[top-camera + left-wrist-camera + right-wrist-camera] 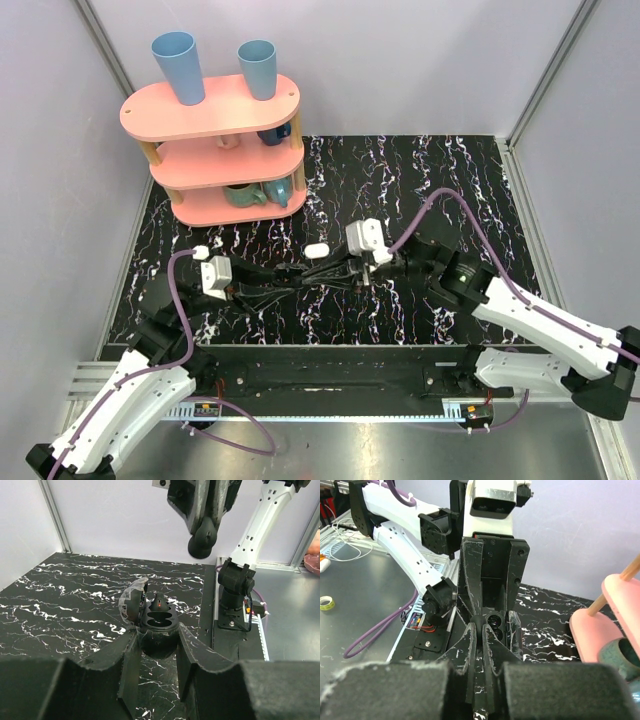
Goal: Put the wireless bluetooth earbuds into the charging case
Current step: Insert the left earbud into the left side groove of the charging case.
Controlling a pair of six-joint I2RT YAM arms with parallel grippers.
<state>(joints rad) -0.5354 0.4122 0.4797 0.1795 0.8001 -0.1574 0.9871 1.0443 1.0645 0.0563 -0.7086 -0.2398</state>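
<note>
Black charging case (159, 617), lid open and clamped in the left pincer (159, 641), lies just beyond the tips of the shut right pincer (480, 632); whether that pincer carries anything cannot be told.

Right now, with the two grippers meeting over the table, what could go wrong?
1. The left gripper pinches the open case by its rounded lower body only; a downward push could make it slip or rotate.
2. The right gripper hangs shut close above; its fingertips could knock the raised lid. What it holds, if anything, cannot be told.
</note>
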